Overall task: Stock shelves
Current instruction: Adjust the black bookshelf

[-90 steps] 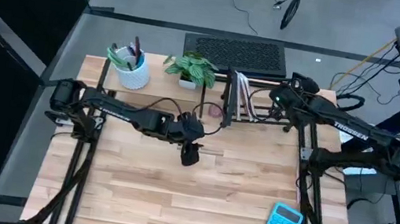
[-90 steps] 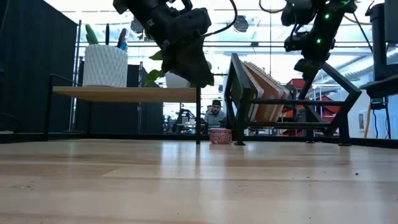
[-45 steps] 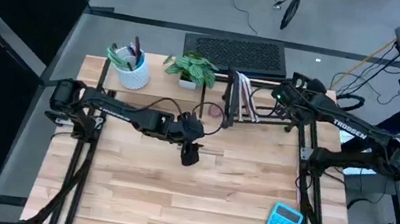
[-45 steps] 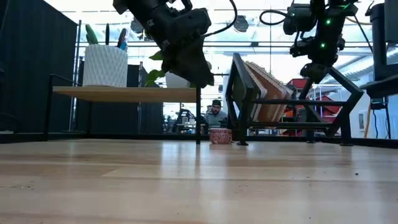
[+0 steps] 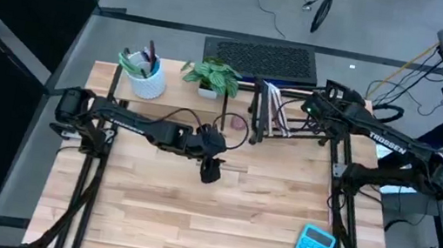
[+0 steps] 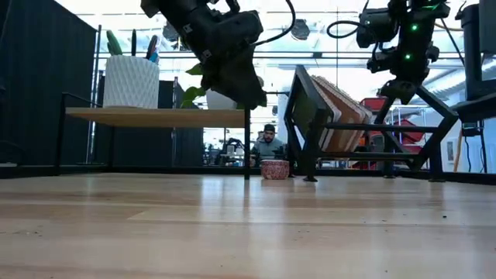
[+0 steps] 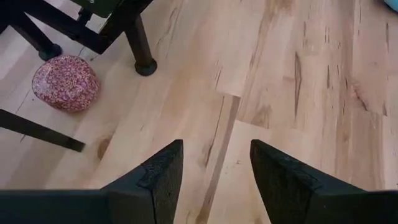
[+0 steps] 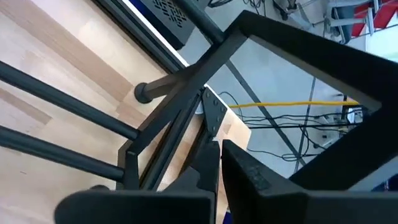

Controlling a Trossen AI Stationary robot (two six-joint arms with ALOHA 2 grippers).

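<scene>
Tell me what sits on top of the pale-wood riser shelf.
On the pale-wood riser shelf stand a white textured cup of pens and a small leafy plant in a white pot. From the low view the left hand covers most of the plant.

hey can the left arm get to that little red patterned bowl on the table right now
Probably yes. The left gripper hangs open over bare table, and the red patterned bowl lies in plain sight nearby with nothing on top of it. It sits close to a leg of the black wire rack and the wooden riser shelf, so approach room is tight.
</scene>
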